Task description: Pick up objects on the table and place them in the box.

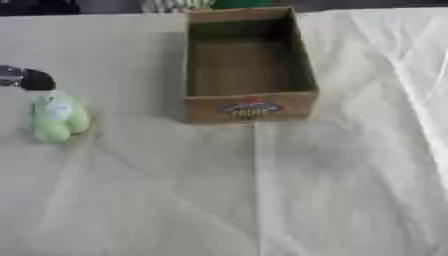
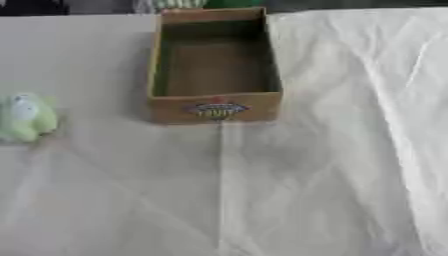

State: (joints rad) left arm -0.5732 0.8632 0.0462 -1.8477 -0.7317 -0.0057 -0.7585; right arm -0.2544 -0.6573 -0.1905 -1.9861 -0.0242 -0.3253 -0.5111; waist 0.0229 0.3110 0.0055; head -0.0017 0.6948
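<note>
The green object point(image 1: 58, 118), soft-looking and pale with a whitish patch on top, lies on the desk point(image 1: 262, 200) out at nine o'clock, close to the left edge of the left eye view. It rests on the white cloth that covers the desk, creased with long fold lines running toward me. Well above it, not touching it, a dark rounded part of the left hand point(image 1: 28, 79) comes in from the left side; so little of it shows that I cannot tell whether the fingers are open or closed. In the right eye view that hand is out of sight and only the green object shows. Farther back, at twelve o'clock, stands the cardboard box point(image 1: 249, 109), open at the top, with a coloured label on its near wall. It is well apart from the green object. The right hand shows in neither view.
</note>
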